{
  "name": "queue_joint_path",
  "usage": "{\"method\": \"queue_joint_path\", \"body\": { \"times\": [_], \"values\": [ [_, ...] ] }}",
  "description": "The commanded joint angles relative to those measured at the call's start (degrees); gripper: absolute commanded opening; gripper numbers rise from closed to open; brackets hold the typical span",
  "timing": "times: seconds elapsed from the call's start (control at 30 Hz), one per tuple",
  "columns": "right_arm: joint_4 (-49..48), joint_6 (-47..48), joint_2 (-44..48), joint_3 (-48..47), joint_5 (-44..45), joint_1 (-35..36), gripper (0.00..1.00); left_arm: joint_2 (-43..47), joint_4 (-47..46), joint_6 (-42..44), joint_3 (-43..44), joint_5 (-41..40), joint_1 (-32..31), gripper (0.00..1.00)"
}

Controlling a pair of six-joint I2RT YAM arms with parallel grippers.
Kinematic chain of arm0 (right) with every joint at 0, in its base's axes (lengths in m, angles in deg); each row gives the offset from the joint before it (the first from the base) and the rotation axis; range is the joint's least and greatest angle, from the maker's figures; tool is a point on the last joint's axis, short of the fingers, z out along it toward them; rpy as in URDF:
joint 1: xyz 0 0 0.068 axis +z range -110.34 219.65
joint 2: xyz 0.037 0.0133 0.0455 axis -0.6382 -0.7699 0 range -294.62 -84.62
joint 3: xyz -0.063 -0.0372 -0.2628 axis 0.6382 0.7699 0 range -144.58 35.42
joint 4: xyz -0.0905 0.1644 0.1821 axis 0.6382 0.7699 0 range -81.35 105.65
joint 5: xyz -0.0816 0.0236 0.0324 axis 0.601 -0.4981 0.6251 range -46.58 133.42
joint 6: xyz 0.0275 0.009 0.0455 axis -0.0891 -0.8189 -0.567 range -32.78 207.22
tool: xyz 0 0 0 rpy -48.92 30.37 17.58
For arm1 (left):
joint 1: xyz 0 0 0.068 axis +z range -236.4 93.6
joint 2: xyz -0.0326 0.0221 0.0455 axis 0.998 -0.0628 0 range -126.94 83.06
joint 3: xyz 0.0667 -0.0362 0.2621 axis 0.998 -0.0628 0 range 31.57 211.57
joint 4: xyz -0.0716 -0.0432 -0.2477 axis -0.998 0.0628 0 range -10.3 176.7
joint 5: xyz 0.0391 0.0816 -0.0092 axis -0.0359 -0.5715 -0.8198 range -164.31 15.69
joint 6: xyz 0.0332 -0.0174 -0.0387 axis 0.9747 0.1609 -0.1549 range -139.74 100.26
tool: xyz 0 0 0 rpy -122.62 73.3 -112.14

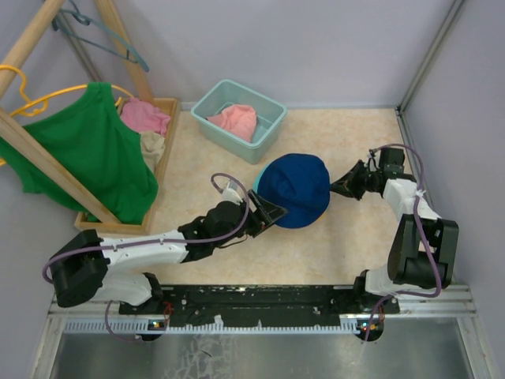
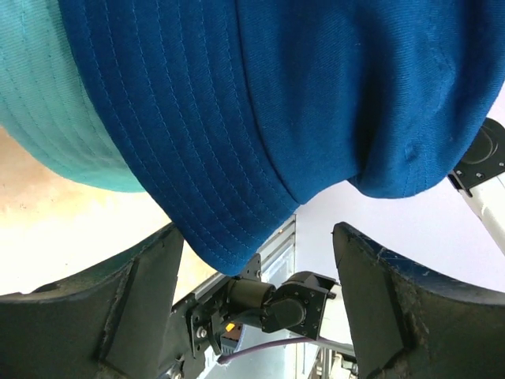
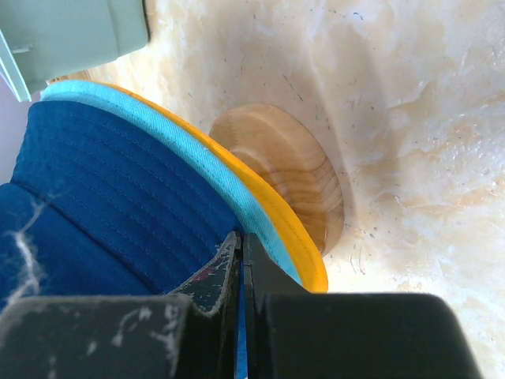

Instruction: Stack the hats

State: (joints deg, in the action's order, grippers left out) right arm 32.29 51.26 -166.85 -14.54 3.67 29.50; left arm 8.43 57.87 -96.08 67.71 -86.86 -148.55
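Camera above – navy blue fabric bucket hat (image 1: 293,189) just near-side of teal plastic basin (image 1: 225,138), pink fabric bucket hat (image 1: 235,120) inside the basin. Left gripper (image 1: 274,213) near-side of basin, jaws apart; right gripper (image 1: 338,188) right of basin, jaws together.
Left wrist – teal fabric bucket hat (image 2: 55,110) under navy.
Right wrist – orange-yellow fabric bucket hat (image 3: 276,213) lowest, on round wooden stand (image 3: 276,166).

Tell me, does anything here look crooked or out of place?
The navy hat sits slightly off-centre on the stack: a sliver of the teal hat peeks out on one side only. The pink hat lies apart in the bin, not stacked.
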Motion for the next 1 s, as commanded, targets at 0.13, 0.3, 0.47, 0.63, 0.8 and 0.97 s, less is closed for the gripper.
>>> {"method": "queue_joint_path", "body": {
  "times": [0.13,0.3,0.47,0.63,0.8,0.97],
  "values": [
    [0.52,0.73,2.92,-0.24,-0.26,0.05,0.0,-0.54,-3.9,1.16,-0.37,-4.21,-0.52,0.67],
    [0.63,0.69,3.61,0.1,-0.2,0.01,0.0,2.34,-2.32,1.06,-2.8,-6.9,-0.52,0.41],
    [0.75,0.56,4.23,0.64,-0.16,0.39,0.0,3.29,-2.73,1.16,-5.2,-10.1,-0.25,0.2],
    [3.48,2.63,5.95,-0.59,2.26,0.4,0.24,3.59,-3.15,1.3,-6.92,-2.01,4.69,0.19],
    [5.95,4.8,8.74,-3.1,6.78,-1.57,0.45,1.35,-4.91,2.66,-6.71,11.44,12.74,0.21],
    [2.58,4.72,9.41,-3.83,2.97,-5.13,0.49,-0.05,-4.01,4.79,-4.69,23.46,19.56,0.24]
  ]
}}
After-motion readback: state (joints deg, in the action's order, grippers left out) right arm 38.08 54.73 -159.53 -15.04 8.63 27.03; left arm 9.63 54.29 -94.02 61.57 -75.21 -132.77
